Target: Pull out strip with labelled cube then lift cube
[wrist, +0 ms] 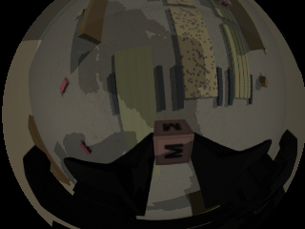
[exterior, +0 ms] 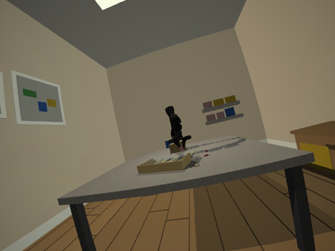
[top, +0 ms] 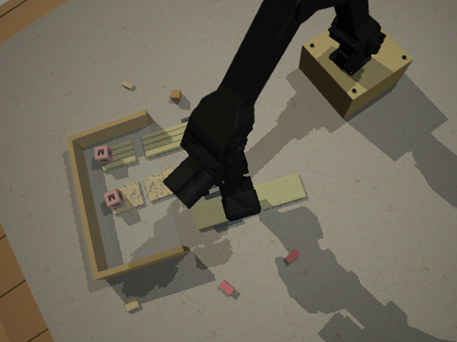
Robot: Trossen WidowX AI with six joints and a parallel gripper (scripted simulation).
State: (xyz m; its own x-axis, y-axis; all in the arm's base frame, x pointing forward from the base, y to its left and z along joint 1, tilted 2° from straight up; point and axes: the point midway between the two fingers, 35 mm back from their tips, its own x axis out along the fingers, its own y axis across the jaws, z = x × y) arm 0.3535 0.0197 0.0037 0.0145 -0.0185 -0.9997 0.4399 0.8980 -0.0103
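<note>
A grey worktop (exterior: 155,187) on dark legs stands on a brown plank floor (exterior: 170,227) in a beige room. On the worktop there is a low wooden open frame (exterior: 159,167), and behind it a black robot arm (exterior: 175,126) rises from a tan block base (exterior: 172,148). A small pink cube (exterior: 180,148) shows at the low end of the arm, above the surface. On the back wall, two grey shelves (exterior: 220,106) carry coloured boxes. On the left wall there is a white-framed grey board (exterior: 38,98).
</note>
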